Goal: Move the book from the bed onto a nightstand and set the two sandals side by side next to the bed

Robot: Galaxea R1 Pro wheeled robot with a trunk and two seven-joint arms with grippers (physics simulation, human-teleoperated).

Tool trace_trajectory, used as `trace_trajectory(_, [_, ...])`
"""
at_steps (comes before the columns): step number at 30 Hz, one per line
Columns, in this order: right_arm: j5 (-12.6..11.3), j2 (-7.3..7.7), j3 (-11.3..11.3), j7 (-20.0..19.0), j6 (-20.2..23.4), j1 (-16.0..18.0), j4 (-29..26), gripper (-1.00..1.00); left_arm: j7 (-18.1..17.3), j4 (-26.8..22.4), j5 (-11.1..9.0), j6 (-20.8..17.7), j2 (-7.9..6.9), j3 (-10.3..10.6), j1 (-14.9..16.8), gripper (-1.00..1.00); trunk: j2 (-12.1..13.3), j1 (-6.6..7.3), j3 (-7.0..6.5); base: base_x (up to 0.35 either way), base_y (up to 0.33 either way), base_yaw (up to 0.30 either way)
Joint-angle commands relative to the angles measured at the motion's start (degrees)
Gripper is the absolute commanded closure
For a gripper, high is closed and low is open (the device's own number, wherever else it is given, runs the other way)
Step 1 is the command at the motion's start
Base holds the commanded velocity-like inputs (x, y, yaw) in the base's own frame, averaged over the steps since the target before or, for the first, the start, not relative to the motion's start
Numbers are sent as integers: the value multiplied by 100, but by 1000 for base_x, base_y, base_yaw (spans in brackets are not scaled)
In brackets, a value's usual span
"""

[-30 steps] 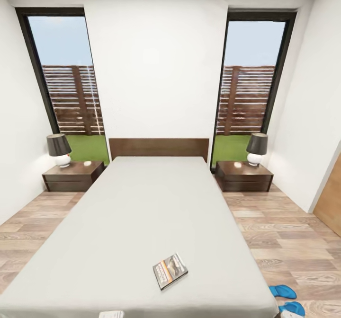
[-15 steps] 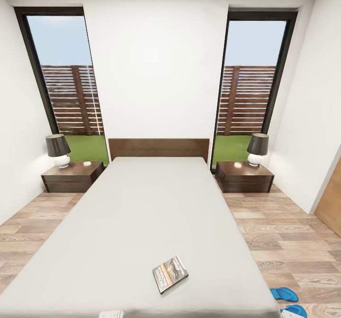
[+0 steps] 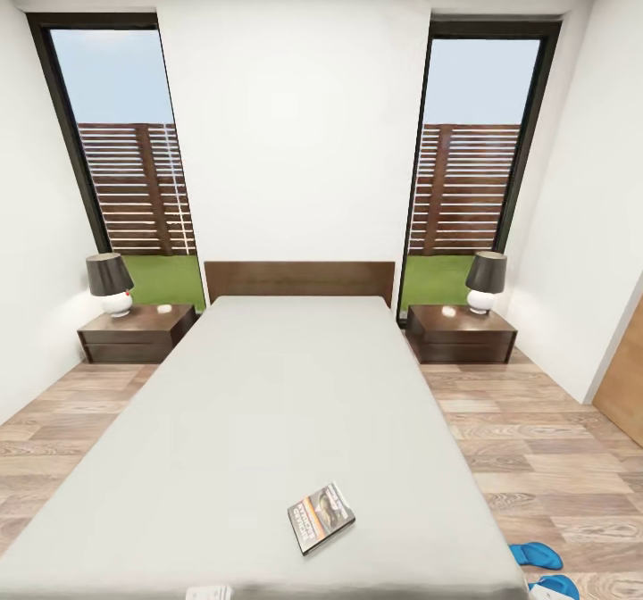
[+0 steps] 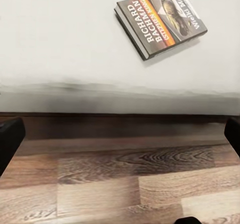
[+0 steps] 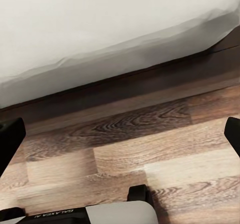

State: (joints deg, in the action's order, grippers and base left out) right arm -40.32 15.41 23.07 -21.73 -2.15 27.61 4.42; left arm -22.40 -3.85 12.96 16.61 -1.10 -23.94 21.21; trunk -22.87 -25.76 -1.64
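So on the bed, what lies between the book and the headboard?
Nothing: in the head view only bare pale grey mattress stretches from the dark-covered paperback book up to the dark brown wooden headboard.

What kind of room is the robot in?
It looks like a bedroom. A big bed with a dark headboard sits in the middle, with a nightstand and lamp on each side, and a book lies on the mattress.

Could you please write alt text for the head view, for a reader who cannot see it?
A thin dark paperback book lies near the foot of a large pale grey bed. Dark wooden nightstands with lamps flank the headboard, and two bright blue flip-flops lie on the wood-plank floor.
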Motion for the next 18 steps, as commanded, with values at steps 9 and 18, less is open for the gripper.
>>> trace_trajectory(9, [-71,12,47,-50,-23,7,24,-100,-19,-289,73,-634,33,-26,156,-100,-4,-2,2,0,0,0])
trace_trajectory(18, [-73,15,49,-50,-23,7,24,-100,-23,-3524,66,-3809,727,35,562,-100,-4,-2,2,0,0,0])
